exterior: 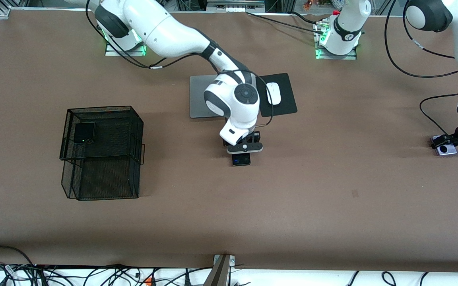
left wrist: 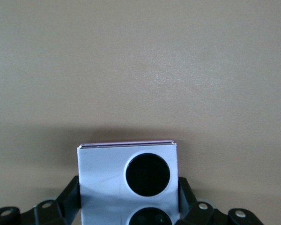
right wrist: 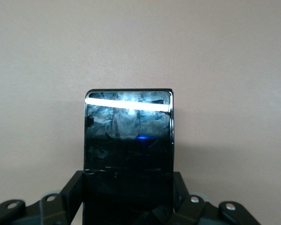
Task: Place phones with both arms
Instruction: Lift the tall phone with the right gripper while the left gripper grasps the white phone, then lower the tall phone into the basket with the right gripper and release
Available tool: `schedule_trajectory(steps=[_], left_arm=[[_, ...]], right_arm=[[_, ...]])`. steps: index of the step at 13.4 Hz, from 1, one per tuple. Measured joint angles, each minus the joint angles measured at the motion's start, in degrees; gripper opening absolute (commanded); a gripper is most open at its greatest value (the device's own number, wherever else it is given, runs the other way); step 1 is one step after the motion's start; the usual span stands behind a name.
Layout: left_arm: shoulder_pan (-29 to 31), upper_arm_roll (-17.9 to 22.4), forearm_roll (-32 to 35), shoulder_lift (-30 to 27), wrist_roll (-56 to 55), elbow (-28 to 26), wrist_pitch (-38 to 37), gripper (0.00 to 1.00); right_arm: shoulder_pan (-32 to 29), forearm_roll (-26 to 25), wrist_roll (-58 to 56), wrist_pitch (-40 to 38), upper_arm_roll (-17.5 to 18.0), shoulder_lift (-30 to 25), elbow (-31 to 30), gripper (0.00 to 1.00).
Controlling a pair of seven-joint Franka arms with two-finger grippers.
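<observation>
The lilac-white folded phone (left wrist: 103, 178), with two black lenses, sits low at the left arm's end of the table (exterior: 444, 150). My left gripper (left wrist: 129, 192) (exterior: 449, 143) is closing on it, with a finger beside each side edge. The long black slab phone (right wrist: 129, 136) is near the table's middle (exterior: 241, 160), nearer the front camera than the laptop. My right gripper (right wrist: 129, 192) (exterior: 243, 153) is shut on its sides. The small dark folded phone (exterior: 84, 132) lies in the upper tier of a black mesh basket (exterior: 101, 180) toward the right arm's end.
A grey laptop (exterior: 201, 97) lies closed under the right arm's wrist. Beside it a white mouse (exterior: 273, 93) rests on a black pad (exterior: 286, 105). Cables trail along the table's edge nearest the front camera.
</observation>
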Motion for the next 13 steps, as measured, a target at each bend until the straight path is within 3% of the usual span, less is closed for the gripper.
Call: schedule_trajectory(steps=[6,9,11,13], left_arm=[[-0.37,-0.27,0.1,-0.06,1.0,1.57,-0.85,0.41],[-0.71,-0.24,2.9,-1.45,1.12,6.37,-8.88,0.41],[-0.73,-0.01,6.04,-2.5,1.08,9.89,-12.72,0.41],[-0.69,0.64,9.76,-2.83,0.94,12.87,-15.1,0.41]], right_arm=[[-1.78,0.01,-0.23,-14.74,2.26,-9.48,1.92,0.0],[-5.32,1.53,-4.42,-22.73,2.13,-15.58,1.29,0.0],[-7.41,5.99,-9.86,-23.9,-1.4,-20.9,-3.56,0.0],[-7.93,12.42,-17.57,-21.99,-9.16,-27.96,-12.64,0.0]])
